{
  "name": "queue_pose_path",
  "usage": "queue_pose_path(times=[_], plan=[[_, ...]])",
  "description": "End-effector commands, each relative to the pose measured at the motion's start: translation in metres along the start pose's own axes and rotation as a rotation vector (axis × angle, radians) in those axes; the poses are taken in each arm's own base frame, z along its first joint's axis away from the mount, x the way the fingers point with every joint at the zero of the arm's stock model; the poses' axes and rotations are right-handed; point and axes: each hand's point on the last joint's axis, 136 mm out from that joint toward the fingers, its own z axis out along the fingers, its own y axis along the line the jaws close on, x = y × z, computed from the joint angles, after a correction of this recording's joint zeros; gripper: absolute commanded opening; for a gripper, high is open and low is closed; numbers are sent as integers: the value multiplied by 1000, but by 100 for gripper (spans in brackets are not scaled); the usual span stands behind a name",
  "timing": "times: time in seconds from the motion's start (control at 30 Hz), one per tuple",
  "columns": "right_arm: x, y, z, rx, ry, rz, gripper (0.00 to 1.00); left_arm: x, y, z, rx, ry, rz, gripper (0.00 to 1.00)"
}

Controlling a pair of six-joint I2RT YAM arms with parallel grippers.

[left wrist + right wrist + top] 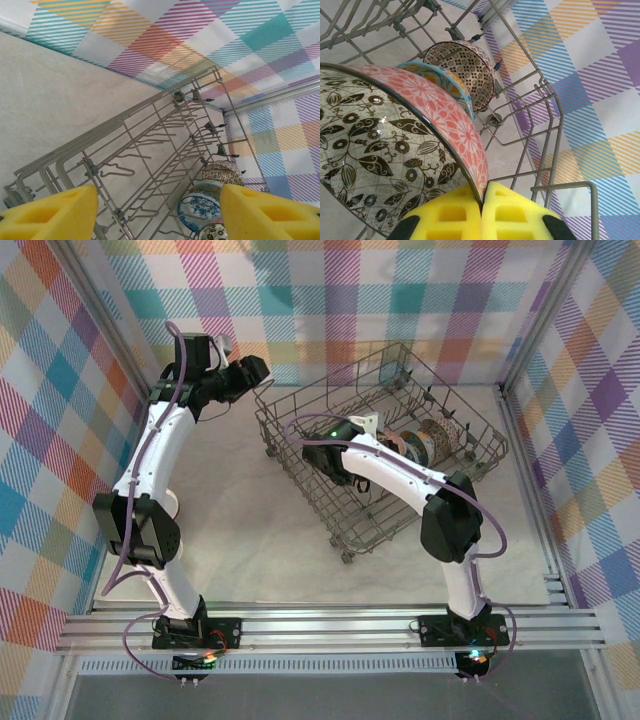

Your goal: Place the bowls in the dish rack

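The dish rack [290, 455] stands at an angle in the middle of the table. My right gripper [482, 205] is shut on the rim of a floral bowl [395, 145], pink outside with black leaves inside, held on edge inside the rack [555, 145]. Behind it stand an orange-and-blue bowl [442, 80] and a brown-patterned bowl [465, 65]. In the top view the right gripper [378, 430] sits next to the row of bowls [430, 440]. My left gripper [159, 212] hangs open and empty above the rack [145, 112], looking down on the blue-and-white bowl [200, 207] and brown-patterned bowl [222, 172]. From above, the left gripper [262, 370] is at the rack's far left corner.
Plaid walls close in the table on three sides. Upright tines fill the rack's left half. Something small and white [172, 505] lies partly hidden under the left arm. Bare tabletop [250, 540] stretches between the rack and the arm bases.
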Motion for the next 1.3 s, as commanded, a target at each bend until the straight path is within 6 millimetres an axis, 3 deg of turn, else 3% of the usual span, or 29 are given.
queue_pose_path(times=[0.0,0.43,0.73,1.27], plan=[[11,-33,-4,112,-20,-188,0,-6,-13,-17,36,-31,34,66],[9,-21,-9,119,-52,-274,0,-5,-16,-20,47,-28,33,66],[10,-25,-11,119,-59,-298,0,-3,-18,-22,49,-21,36,66],[21,-1,-17,118,-67,-417,0,0,-16,-23,48,-16,34,66]])
